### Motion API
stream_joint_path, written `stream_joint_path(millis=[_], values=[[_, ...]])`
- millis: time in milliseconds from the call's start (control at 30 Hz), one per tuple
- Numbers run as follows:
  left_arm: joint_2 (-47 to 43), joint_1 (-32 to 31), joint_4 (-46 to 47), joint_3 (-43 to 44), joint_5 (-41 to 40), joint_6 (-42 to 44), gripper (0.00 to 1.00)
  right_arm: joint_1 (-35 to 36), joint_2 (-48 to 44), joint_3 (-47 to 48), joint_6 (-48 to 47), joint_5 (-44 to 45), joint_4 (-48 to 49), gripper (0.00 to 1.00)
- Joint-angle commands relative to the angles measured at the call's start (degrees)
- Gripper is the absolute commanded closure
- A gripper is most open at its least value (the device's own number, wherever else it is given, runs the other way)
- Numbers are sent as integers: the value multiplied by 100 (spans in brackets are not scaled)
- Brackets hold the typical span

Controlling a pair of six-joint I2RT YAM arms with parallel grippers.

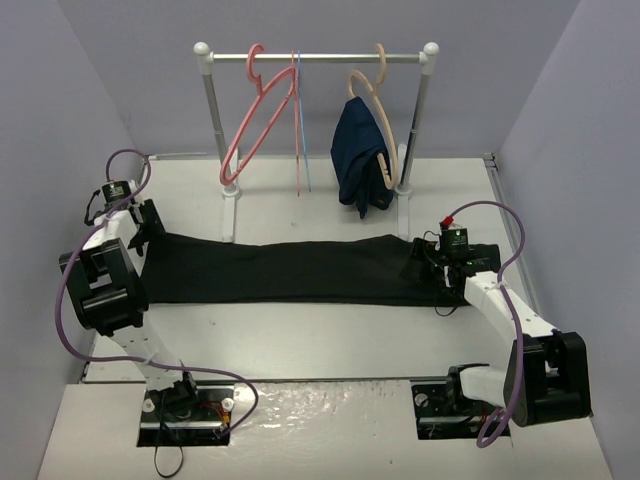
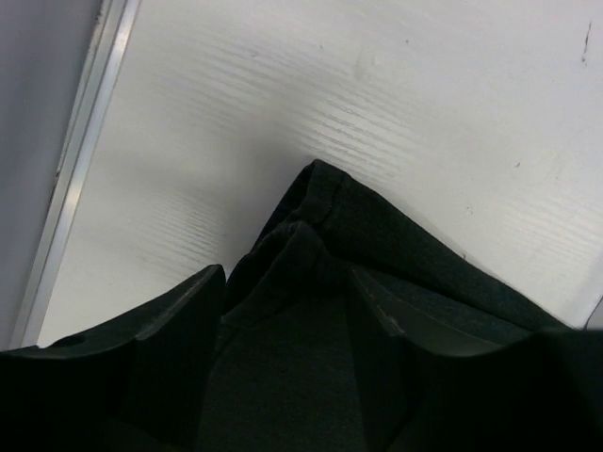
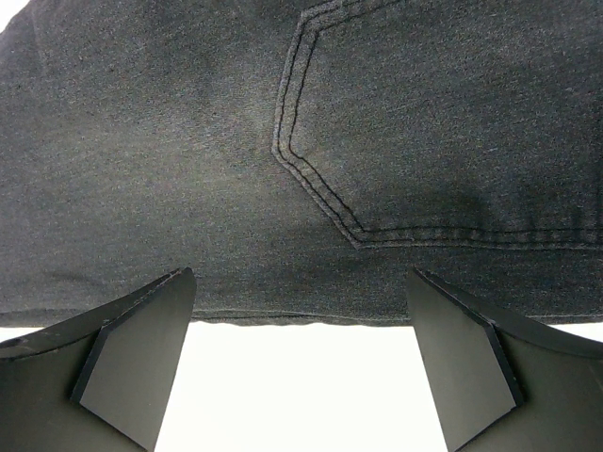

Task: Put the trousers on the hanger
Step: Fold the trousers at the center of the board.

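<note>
The white table [image 1: 300, 340] carries everything. The trousers [image 1: 280, 268] lie flat on it in a long dark band running left to right across its middle, in front of the rail [image 1: 320, 57] and apart from it. The left arm [image 1: 105, 285] rises from its base at the near left, folds at the elbow and points its wrist down at the left end of the trousers. The right arm [image 1: 510, 310] bends at the near right, and its forearm slants in low towards their right end. A navy garment [image 1: 360, 150] hangs on a tan hanger [image 1: 385, 120] at the right of the rail. The pink hanger [image 1: 255, 120] hangs bare at the left, tilted, with a thin blue hanger [image 1: 303, 130] just beside it, both well apart from the trousers. The left tool [image 1: 150, 232] sits over the left end; from its wrist, a bunched corner of the cloth [image 2: 377, 226] fills the gap in the tool [image 2: 287, 278] with the jaws partly apart, and I cannot tell whether it is clamped or loose. The right tool [image 1: 418, 264] is at the right end of the trousers; from its wrist, it [image 3: 300, 282] is spread wide and released, its fingers [image 3: 141, 339] above bare table at the cloth's near edge, with the stitched pocket [image 3: 443, 122] just beyond them.
</note>
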Motion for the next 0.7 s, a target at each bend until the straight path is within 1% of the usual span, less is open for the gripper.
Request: stream_joint_path(millis=[0,33,100,167,233,300,333,400,433,500,667], values=[[-747,-37,182,259,-510,-340,39,132,-98,116,-87,-100,160,9],[-1007,-67,187,146,-649,-475,31,181,-91,153,-97,-131,170,9],[-1467,-202,144,-152,-620,-647,26,298,-68,228,-86,-179,197,9],[-1896,-352,83,-538,-618,-858,26,414,-67,246,-44,-161,234,9],[-2314,-637,98,-981,-369,-1100,26,491,-53,217,19,-158,340,9],[-2610,-891,245,-1676,-174,-1510,27,578,12,181,112,-222,450,9],[-2714,-1026,449,-1841,-102,-1678,28,623,64,142,145,-229,540,9],[-2767,-1129,761,-2368,-61,-1892,29,639,143,44,302,-186,725,8],[-2680,-1136,826,-2483,-53,-1997,29,640,205,-18,373,-126,773,8],[-2418,-1130,888,-2578,-65,-2166,30,640,347,-144,496,2,830,8],[-1804,-954,1081,-2533,-239,-2273,31,521,531,-420,755,341,738,9]])
